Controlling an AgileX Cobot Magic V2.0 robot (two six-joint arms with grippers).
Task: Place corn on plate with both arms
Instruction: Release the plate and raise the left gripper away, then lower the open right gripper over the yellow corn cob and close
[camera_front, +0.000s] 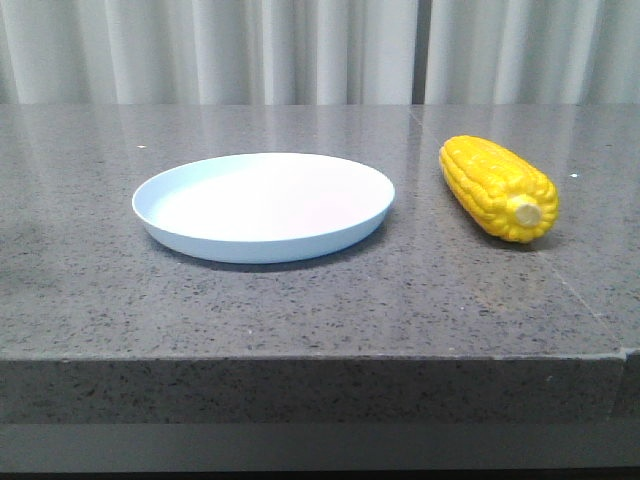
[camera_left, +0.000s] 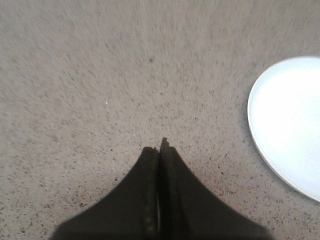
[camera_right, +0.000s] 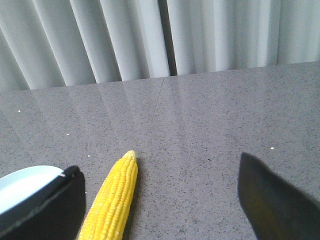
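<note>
Closed left hand (camera_left: 160, 150) beside plate (camera_left: 290, 125)

Bright yellow corn (camera_front: 497, 186) with a pale stub; plain pale blue-white plate (camera_front: 172, 232); grey, dark-speckled tabletop (camera_front: 300, 310); black claws, left (camera_left: 160, 148) and right (camera_right: 160, 200); white pleated curtain (camera_front: 200, 50).

Left black angular gripper (camera_left: 160, 150): I see its fingers pressed together.
Right black angular gripper (camera_right: 162, 200): fingers spread wide apart.
</note>
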